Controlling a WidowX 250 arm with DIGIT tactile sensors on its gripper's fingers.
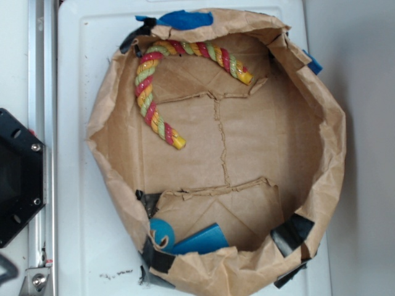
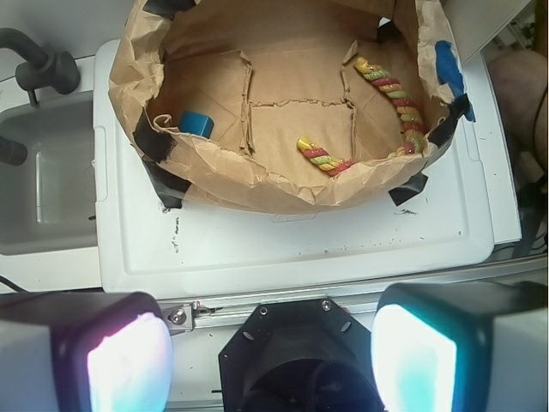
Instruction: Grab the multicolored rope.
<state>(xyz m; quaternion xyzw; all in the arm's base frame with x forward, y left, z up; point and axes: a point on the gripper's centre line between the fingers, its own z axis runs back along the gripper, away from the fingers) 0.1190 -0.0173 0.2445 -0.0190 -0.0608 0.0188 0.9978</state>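
Gripper [image 2: 273, 352] released, 2 pads [image 2: 124, 360] spread wide at lower edge of wrist view, holding nothing, well apart from bag. Beyond it: black base plate [image 2: 296, 343], metal rail [image 2: 257, 305], white worktop [image 2: 300, 249]. On worktop, brown paper bag [image 1: 321, 185], open-topped, rim patched with black tape [image 1: 293, 231] and blue tape [image 1: 182, 18]. Inside, on bag floor, multicolored rope [image 1: 151, 61] lying in a hook-shaped arc against bag wall; 1 yellow tip [image 1: 179, 143] toward bag centre, other tip [image 1: 245, 78] along far wall. Blue block [image 1: 203, 240] and round blue tag [image 1: 162, 232] at opposite wall. Grey sink [image 2: 43, 184] with dark faucet [image 2: 39, 64] beside worktop.
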